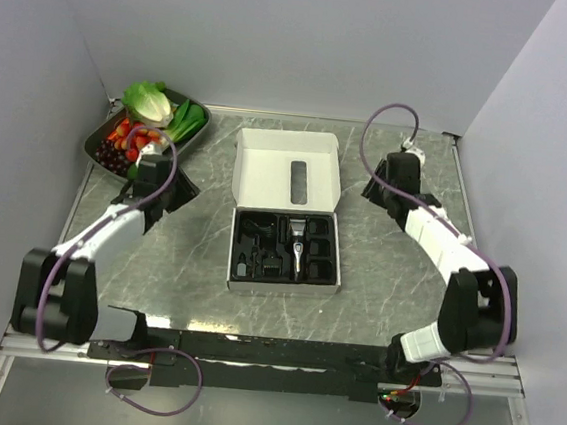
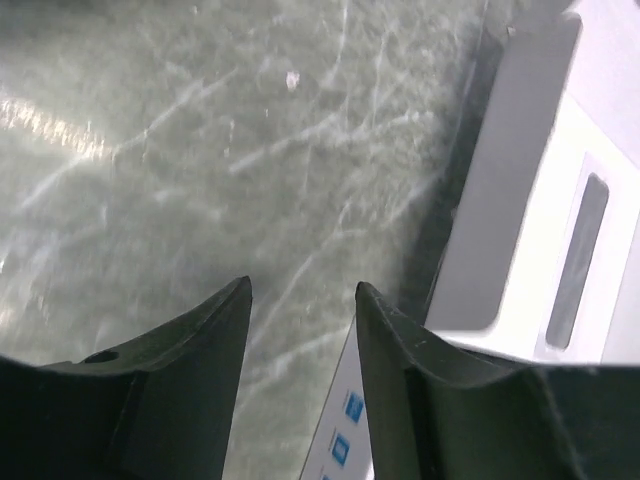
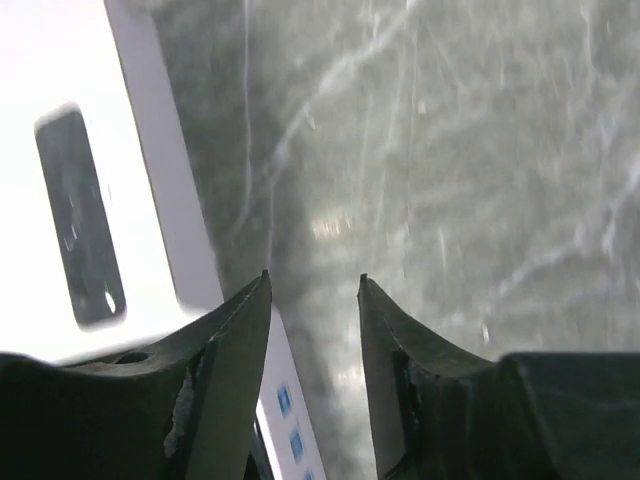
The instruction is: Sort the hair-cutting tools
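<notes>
The hair-cutting tools lie in the black insert point(image 1: 258, 270) of an open white box point(image 1: 288, 168) at the table's middle. A slim black-and-silver clipper point(image 1: 298, 246) rests in the centre slot. Small black attachments point(image 1: 256, 240) fill the pockets on either side of it. My left gripper point(image 1: 181, 196) point(image 2: 303, 285) hovers just left of the box, open, with only marble between its fingers. My right gripper point(image 1: 370, 189) point(image 3: 314, 276) hovers just right of the box lid, open and empty too. The box's lid edge shows in both wrist views point(image 2: 540, 200) point(image 3: 60, 100).
A dark tray point(image 1: 197, 132) of lettuce, greens and red fruit stands at the back left, close behind my left arm. Grey walls close in the table on three sides. Bare marble point(image 1: 388, 273) lies on both sides of the box.
</notes>
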You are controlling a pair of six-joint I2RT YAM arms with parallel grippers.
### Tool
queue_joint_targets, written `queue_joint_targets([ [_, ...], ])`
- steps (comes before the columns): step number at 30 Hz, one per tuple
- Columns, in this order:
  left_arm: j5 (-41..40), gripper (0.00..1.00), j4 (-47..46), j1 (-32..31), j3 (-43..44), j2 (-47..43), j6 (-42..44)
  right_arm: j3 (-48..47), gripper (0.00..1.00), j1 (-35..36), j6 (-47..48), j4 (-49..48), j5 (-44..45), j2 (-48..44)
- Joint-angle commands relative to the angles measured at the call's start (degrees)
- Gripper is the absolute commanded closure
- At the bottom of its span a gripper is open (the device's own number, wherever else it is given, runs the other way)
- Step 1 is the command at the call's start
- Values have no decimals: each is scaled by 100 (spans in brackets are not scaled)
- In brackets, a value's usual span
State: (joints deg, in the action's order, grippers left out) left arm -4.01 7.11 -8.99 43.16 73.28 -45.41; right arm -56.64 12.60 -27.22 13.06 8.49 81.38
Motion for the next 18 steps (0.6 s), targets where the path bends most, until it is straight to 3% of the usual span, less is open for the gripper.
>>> queue_joint_targets([
  [1,1285,50,-754,652,377,713,59,-470,57,-494,-64,-697,-970,650],
  [4,2227,55,-1439,882,500,1416,-135,-488,80,-950,-318,-1119,-1753,1133],
  [5,2464,58,-1528,882,631,1774,-161,-532,96,-1039,-371,-1200,-1946,1386],
  [6,2545,62,-1729,1021,693,1943,-196,-558,100,-1101,-398,-1279,-2217,1502],
  [7,2633,70,-1827,1031,772,2119,-231,-567,100,-1154,-398,-1445,-2290,1608],
  [9,2992,76,-2046,1031,1036,2655,-302,-611,100,-1154,-363,-1700,-2352,1871],
  [10,3098,88,-2178,1031,1150,2840,-319,-637,100,-1155,-371,-1771,-2465,1959],
  [12,3457,99,-2328,1031,1484,3393,-398,-821,100,-1172,-424,-1921,-2728,2310],
  [18,4180,99,-3198,996,1898,4370,-943,-1410,100,-1163,-731,-2465,-4074,3304],
])
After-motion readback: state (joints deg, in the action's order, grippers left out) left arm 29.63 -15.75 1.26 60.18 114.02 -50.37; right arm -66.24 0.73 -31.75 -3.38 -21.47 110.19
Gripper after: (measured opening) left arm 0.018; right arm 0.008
